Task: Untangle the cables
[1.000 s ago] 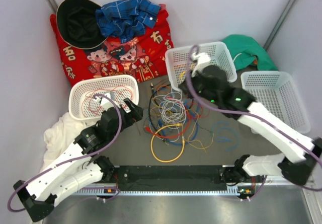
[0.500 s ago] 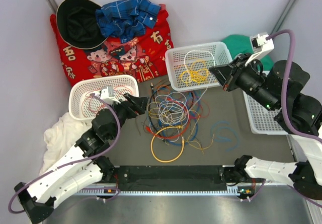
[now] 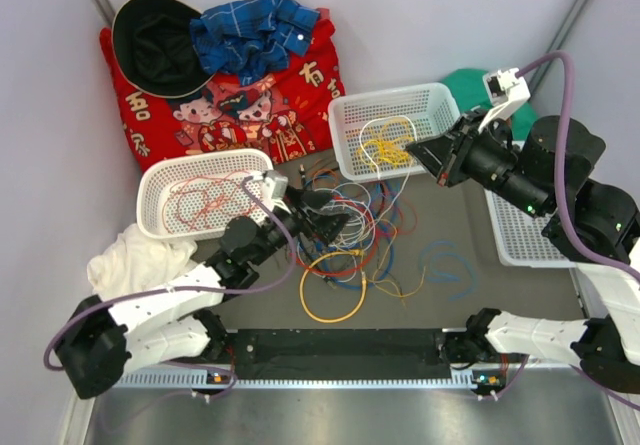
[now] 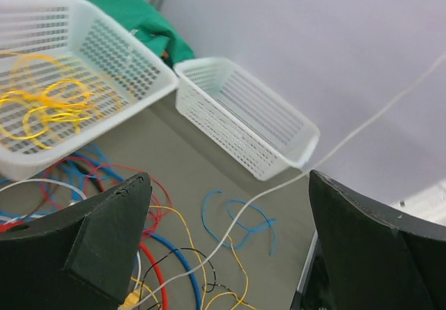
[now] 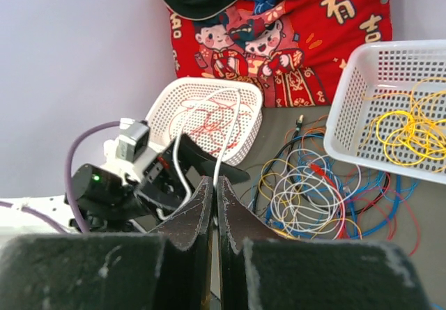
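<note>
From the top camera three white perforated plastic baskets are counted on the grey tabletop (image 3: 430,315): a rounded left basket (image 3: 160,177) in which red wires (image 3: 205,203) are coiled, a rectangular middle basket (image 3: 345,125) in which yellow wires (image 3: 385,150) are heaped, and a right basket (image 3: 515,235) half covered by the right arm. The cables (image 3: 345,227) are seen as one loose knot of thin loops in white, red, blue, orange and yellow, near the left and middle baskets, with a yellow ring (image 3: 302,287) at its near edge. The left pincer (image 3: 328,220) is spread wide over the knot, with nothing between its fingers. The right pincer (image 3: 410,151) is closed tight over the middle basket. A red printed cloth (image 3: 250,105), a blue checked cloth (image 3: 255,30), a green cloth (image 3: 490,90), a white cloth (image 3: 130,260) and one black hat (image 3: 155,45) are set round the edges. In the left wrist view only two baskets are shown. A white cable (image 4: 362,125), hard to trace from above, is seen drawn straight through the air from the knot up to the right. In the right wrist view that white cable is shown pinched between the closed fingertips, and the left arm is seen beyond them.
</note>
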Robot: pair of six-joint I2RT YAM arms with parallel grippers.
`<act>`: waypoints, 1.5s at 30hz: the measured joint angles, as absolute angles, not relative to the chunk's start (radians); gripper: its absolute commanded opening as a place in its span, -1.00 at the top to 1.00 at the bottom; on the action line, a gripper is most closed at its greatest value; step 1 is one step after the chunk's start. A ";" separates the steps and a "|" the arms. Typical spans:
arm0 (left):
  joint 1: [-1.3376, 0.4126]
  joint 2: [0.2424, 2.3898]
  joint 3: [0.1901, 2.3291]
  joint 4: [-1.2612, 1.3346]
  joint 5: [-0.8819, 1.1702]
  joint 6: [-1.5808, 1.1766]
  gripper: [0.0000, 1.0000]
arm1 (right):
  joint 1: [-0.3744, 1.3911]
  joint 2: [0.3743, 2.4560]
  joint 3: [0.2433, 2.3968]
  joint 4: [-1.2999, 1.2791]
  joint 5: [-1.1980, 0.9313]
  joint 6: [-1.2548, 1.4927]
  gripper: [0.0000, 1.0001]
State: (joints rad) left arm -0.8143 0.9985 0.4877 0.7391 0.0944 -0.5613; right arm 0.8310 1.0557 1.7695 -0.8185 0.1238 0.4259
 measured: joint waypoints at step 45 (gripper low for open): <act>-0.930 1.238 1.388 0.073 0.078 -0.579 1.00 | 0.831 0.739 1.254 -0.624 0.124 0.430 -0.64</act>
